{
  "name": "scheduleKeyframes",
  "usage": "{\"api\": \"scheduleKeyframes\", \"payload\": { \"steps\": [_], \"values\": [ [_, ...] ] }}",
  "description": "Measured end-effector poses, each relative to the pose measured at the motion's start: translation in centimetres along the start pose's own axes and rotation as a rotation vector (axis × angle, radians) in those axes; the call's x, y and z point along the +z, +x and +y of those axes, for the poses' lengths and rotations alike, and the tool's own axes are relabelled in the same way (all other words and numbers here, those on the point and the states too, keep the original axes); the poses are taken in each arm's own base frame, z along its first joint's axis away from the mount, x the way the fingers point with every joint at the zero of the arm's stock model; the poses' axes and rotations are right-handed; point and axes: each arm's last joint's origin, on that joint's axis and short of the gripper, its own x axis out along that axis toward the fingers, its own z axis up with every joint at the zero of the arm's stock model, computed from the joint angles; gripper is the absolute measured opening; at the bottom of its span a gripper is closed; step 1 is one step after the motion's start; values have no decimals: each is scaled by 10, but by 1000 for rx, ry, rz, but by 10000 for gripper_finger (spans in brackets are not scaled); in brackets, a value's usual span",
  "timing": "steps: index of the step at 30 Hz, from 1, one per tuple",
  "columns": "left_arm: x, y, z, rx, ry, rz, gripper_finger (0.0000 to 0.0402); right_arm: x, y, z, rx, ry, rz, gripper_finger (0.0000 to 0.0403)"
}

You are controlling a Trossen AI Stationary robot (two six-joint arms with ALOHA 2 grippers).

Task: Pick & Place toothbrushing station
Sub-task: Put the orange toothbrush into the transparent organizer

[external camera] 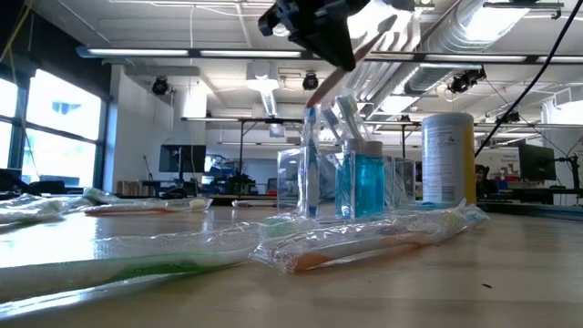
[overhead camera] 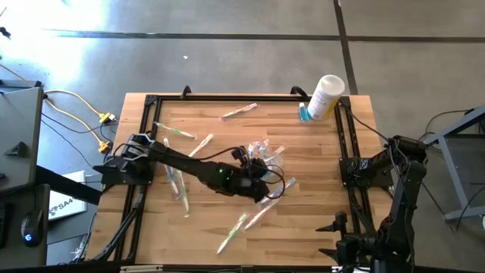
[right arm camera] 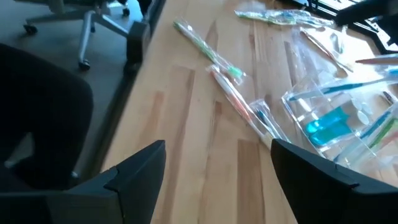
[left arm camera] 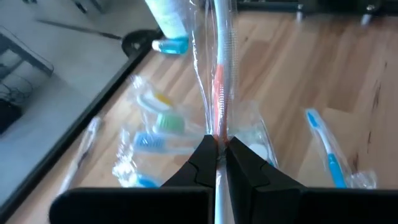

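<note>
A clear rigid plastic box [overhead camera: 267, 150] stands near the table's middle, with several toothbrushes and a teal tube upright in it [external camera: 357, 182]. It also shows in the right wrist view [right arm camera: 329, 121]. My left gripper [overhead camera: 261, 173] is above the box, shut on a wrapped toothbrush with a red-orange handle [left arm camera: 219, 93]. Loose wrapped toothbrushes lie flat on the wood, for instance at the far side [overhead camera: 239, 111], at the left [overhead camera: 178, 182] and at the near side [overhead camera: 233, 231]. My right gripper [right arm camera: 217, 168] is open and empty, moving above the table's near right part. My left gripper pinches the wrapped toothbrush's handle [left arm camera: 218, 127] between its two fingers [left arm camera: 202, 158], through the clear wrapper. The fingers slant down from above and the brush lies across them at their tips, sticking out to both sides. In the low view the brush [external camera: 364, 44] is tilted, high above the table over the box.
A white cylindrical bottle [overhead camera: 326, 97] with a small teal tube [overhead camera: 305, 113] beside it stands at the far right corner. Black rails [overhead camera: 345, 144] run along the table's left and right sides. Wrapped toothbrushes lie near the front edge [external camera: 364, 239]. Bare wood shows at the right [overhead camera: 311, 182].
</note>
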Motion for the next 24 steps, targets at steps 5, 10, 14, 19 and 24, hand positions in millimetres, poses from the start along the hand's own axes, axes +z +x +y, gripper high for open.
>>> {"api": "scheduleKeyframes", "payload": {
  "steps": [5,10,14,19,24],
  "values": [
    [4,-17,12,32,96,6,6,-17,12,-4,-59,-12,0,284],
    [-10,-40,39,118,86,11,6,-25,17,-5,-78,4,-2,284],
    [-33,-52,62,63,18,-44,6,-25,17,-5,-79,3,-15,284],
    [-68,-47,67,-185,-97,-260,6,-22,18,-7,-134,-38,-89,284],
    [-97,-39,66,-355,-210,-519,6,-18,21,-9,-189,-61,-146,284]
  ]
}}
